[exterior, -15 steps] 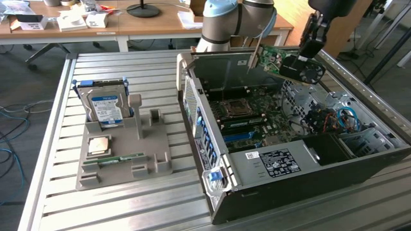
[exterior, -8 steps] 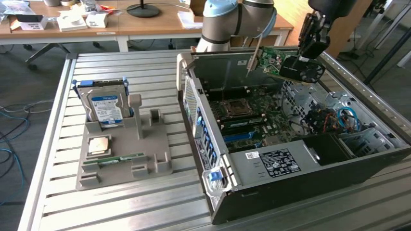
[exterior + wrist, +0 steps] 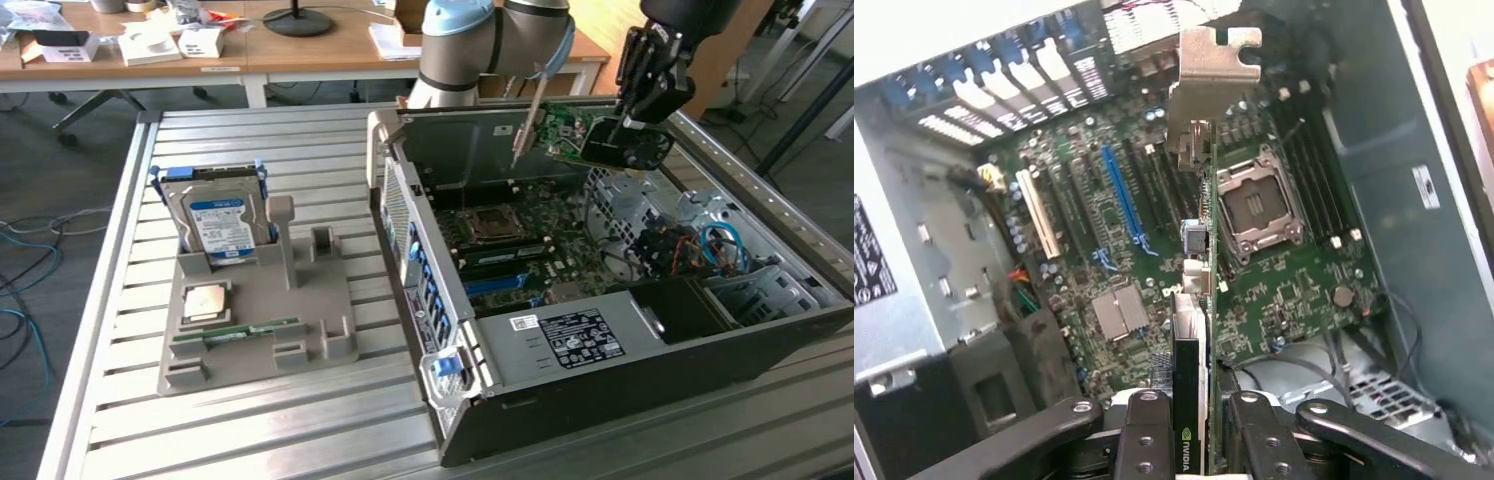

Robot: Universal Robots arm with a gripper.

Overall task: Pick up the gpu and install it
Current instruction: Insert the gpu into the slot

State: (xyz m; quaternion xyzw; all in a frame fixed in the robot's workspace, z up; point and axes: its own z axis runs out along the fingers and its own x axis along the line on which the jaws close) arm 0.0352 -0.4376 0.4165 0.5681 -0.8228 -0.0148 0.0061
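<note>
I have the claw (image 3: 597,138) clamped on the gpu (image 3: 561,125) above the open case (image 3: 601,410); wrist view shows it edge-on, face hidden

The gpu (image 3: 567,128) is a thin, flat, dark-green circuit-board card with a long pale silver metal bracket (image 3: 1211,70) along one end. A black part near the other end bears a green NVIDIA mark. It is lifted clear, clamped between the fingers of the gripper (image 3: 607,138), and hangs in the air above the open computer case (image 3: 534,400), over the part of the case farthest from the exterior camera. It touches nothing of the case. The card stands on edge and slightly tilted, with the bracket slanting down toward the case's interior on the exterior view's left side of the card. From the wrist it appears edge-on as a narrow strip inside the case's outline, with the bracket at the end farthest from the grip.
</note>
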